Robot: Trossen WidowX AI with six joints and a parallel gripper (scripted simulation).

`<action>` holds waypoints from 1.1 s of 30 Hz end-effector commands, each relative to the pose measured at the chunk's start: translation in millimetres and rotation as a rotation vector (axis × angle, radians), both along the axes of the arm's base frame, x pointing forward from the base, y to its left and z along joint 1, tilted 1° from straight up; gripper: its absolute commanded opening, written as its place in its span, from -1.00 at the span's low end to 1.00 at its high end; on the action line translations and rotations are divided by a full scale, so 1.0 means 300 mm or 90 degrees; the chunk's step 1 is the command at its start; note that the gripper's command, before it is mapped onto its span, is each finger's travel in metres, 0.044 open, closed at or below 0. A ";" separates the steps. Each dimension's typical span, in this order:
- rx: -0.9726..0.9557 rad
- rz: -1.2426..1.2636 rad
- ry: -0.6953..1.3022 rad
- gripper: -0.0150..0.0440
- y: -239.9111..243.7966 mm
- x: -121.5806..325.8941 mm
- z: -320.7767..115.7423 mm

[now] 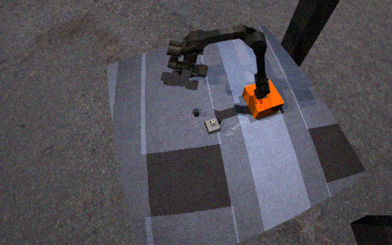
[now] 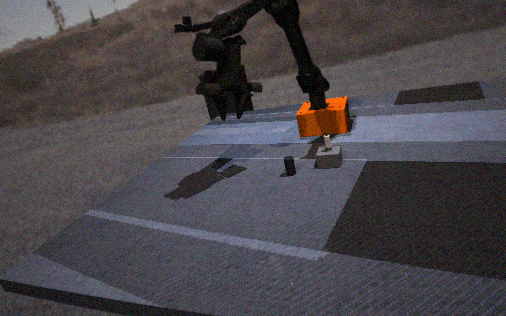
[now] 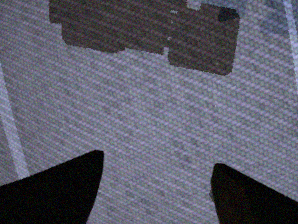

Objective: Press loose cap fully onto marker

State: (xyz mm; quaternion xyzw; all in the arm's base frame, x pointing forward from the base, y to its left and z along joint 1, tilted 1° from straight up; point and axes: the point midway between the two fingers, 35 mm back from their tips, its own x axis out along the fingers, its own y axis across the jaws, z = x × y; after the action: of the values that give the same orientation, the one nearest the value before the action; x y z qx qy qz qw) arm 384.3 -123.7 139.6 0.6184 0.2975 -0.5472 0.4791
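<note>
The pale marker stands upright in the small grey holder block, in front of the arm's base. The black cap stands loose on the table, a short way to the left of the holder in the top and exterior views. My gripper points down, well above the table and to the left of the cap. Its fingers are apart with nothing between them. The wrist view shows table surface and the arm's shadow; the cap and marker are outside that view.
The orange base block stands behind the holder. The table has light stripes and dark printed patches. The arm's shadow falls on it. A dark post rises beyond the table.
</note>
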 end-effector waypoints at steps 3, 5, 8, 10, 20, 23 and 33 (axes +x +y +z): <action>0.043 0.203 0.103 0.32 0.303 -0.007 -0.160; 0.054 0.261 0.133 0.32 0.396 -0.030 -0.204; 0.057 0.282 0.144 0.32 0.431 -0.042 -0.219; 0.057 0.282 0.144 0.32 0.431 -0.042 -0.219; 0.058 0.282 0.144 0.32 0.437 -0.043 -0.353; 0.058 0.282 0.144 0.32 0.440 -0.044 -0.387; 0.058 0.282 0.144 0.32 0.440 -0.041 -0.427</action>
State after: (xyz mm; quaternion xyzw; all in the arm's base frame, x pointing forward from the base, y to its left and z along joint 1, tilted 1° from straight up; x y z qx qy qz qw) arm 372.6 7.2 17.5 0.4938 0.4989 -0.4817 0.5246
